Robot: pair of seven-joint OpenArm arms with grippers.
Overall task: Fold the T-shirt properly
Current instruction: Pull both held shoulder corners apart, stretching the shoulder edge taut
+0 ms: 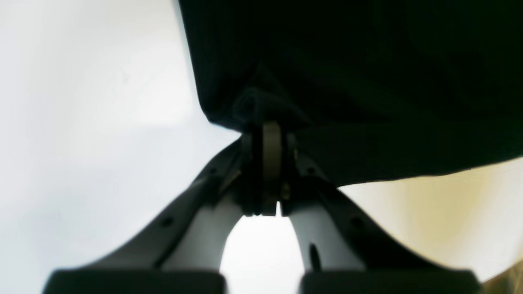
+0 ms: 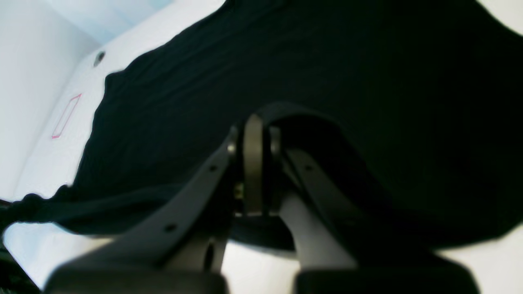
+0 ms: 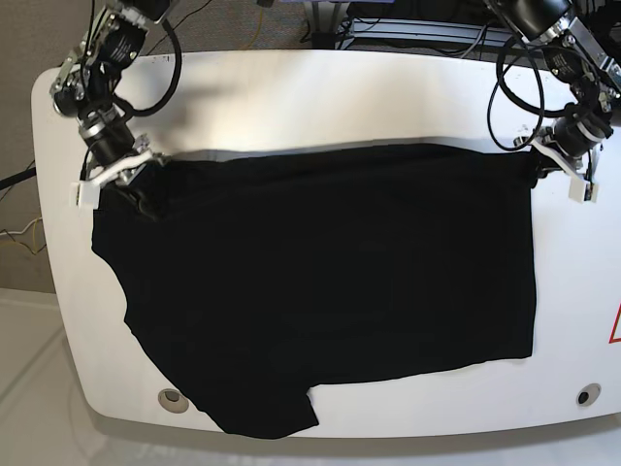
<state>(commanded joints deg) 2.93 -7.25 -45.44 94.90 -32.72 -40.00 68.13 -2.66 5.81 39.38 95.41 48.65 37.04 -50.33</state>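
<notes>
The black T-shirt [image 3: 330, 282] lies spread over the white table [image 3: 320, 97], one sleeve reaching toward the front edge. In the base view my left gripper [image 3: 537, 160] sits at the shirt's far right corner. The left wrist view shows the left gripper [image 1: 269, 130] shut on a bunched corner of the T-shirt [image 1: 367, 61]. My right gripper [image 3: 146, 194] is at the far left corner. Seen from the right wrist, the right gripper [image 2: 253, 122] is shut on a raised fold of the T-shirt [image 2: 327, 61].
Two round holes [image 3: 172, 396] [image 3: 582, 396] sit near the table's front edge. A red mark [image 3: 615, 325] is at the right edge, and a pink rectangle outline [image 2: 65, 116] shows in the right wrist view. Cables [image 3: 408, 24] run behind the table.
</notes>
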